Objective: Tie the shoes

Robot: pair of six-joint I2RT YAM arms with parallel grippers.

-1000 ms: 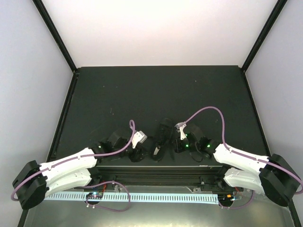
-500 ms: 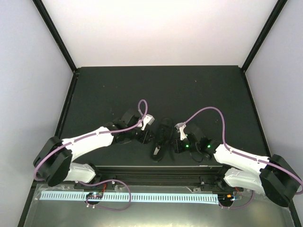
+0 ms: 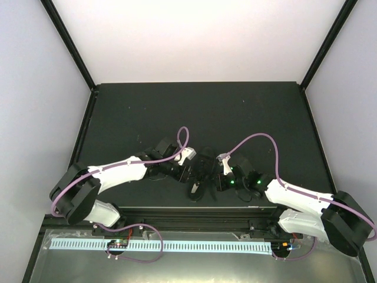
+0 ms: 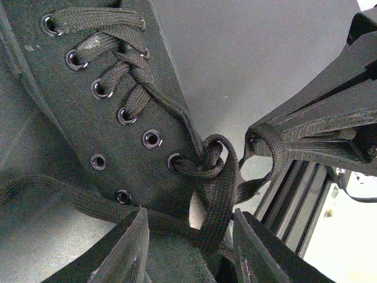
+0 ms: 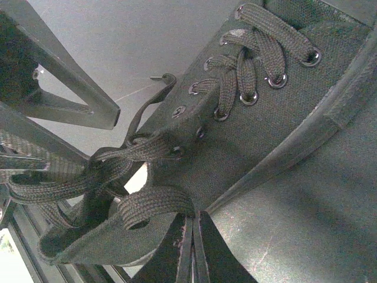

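Note:
The small black lace-up shoe (image 3: pixel 204 160) lies on the dark mat between my two grippers, its laces loosely crossed near the top eyelets. My left gripper (image 3: pixel 189 170) stands at the shoe's left side. In the left wrist view its jaws are open (image 4: pixel 191 250) and a lace strand (image 4: pixel 219 200) hangs between them, touching neither finger. My right gripper (image 3: pixel 220 177) is at the shoe's right side. In the right wrist view it is shut (image 5: pixel 191 230) on the end of a lace loop (image 5: pixel 156 206) beside the shoe's upper (image 5: pixel 265 118).
The dark mat (image 3: pixel 200 112) is bounded by black frame rails and pale walls. A black metal rail (image 3: pixel 194 215) runs along the near edge just in front of the shoe. Purple cables (image 3: pixel 259 138) arch over both wrists.
My left arm has swung up and to the right, from the near edge to the shoe's left side. The right arm and the shoe have stayed where they were.

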